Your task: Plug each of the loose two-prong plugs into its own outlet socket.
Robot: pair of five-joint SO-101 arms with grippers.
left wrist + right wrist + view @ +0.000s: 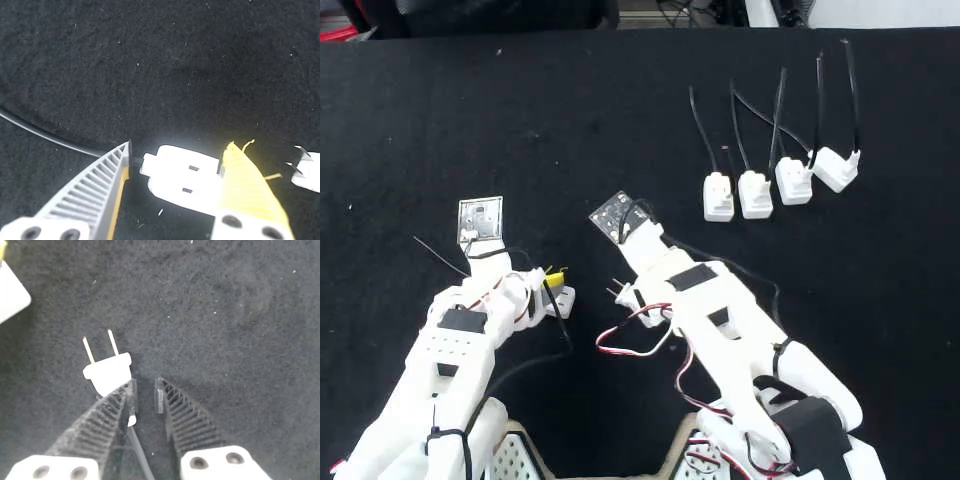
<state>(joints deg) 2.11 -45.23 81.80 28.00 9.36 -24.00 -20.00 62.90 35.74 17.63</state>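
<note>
Down on the black tabletop (570, 120), the left hand (180, 150) is grasping an outlet socket (182, 177) end to end. Its yellow finger (245, 185) is pressed against one end, and its grey finger (100, 192) sits at the other end, where the black cord (45, 132) runs out. The socket's two slots face up, plain to see. Across from it, at about 3 o'clock from the socket in the high view, lies the loose two-prong plug (107, 372). It is flat on the tabletop, close to the socket but clearly apart from it. Its prongs (89, 351) aim back toward 10 o'clock, past the socket (not lined up, and with a gap between them). The right hand (145, 387) is released, with its fingers only narrowly parted and bare tabletop showing in the slit. The plug body sits just beside the tip of one finger, not between the two. The plug's own cord trails back under that finger. Over at 2 o'clock on the tabletop, well away from both hands, four white blocks (755, 195) stand in a row. Each has a black cord running off toward 12 o'clock. Whether those are mated pairs I cannot tell from here.
</note>
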